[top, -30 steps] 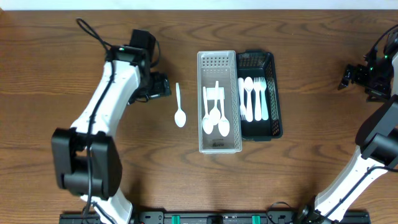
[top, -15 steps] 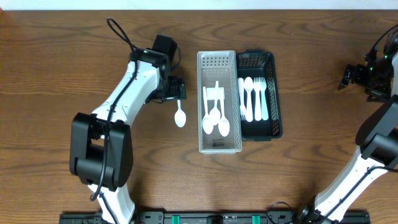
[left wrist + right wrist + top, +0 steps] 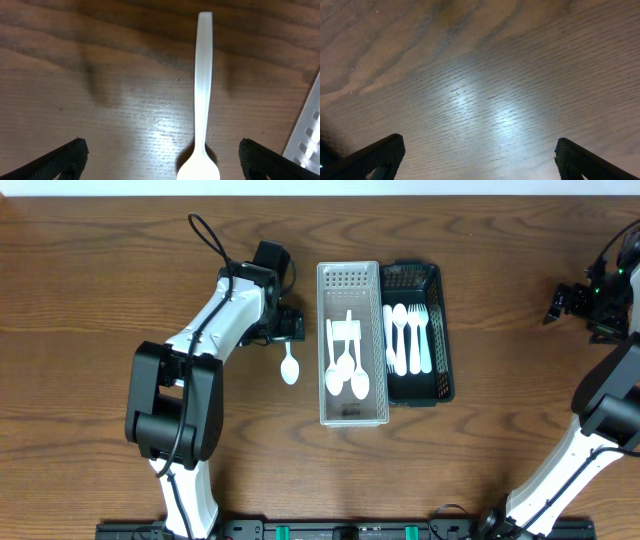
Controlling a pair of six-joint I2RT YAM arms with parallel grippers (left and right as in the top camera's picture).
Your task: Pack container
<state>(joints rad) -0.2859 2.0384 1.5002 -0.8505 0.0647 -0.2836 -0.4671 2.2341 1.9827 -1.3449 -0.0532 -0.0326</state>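
Observation:
A white plastic spoon [image 3: 289, 364] lies on the wood table left of a white tray [image 3: 324, 340] that holds several white spoons. A black tray [image 3: 446, 350] beside it holds white forks. My left gripper [image 3: 288, 327] is open and hangs over the spoon's handle. In the left wrist view the spoon [image 3: 202, 95] lies between the open fingers [image 3: 161, 159], nearer the right one. My right gripper [image 3: 558, 304] is open and empty at the far right, over bare wood [image 3: 480, 100].
The white tray's edge [image 3: 307, 130] shows at the right of the left wrist view, close to the spoon. The table's far edge runs along the top of the overhead view.
My left arm has swung right, from the table's left side to above the loose spoon's handle. The right arm has not moved.

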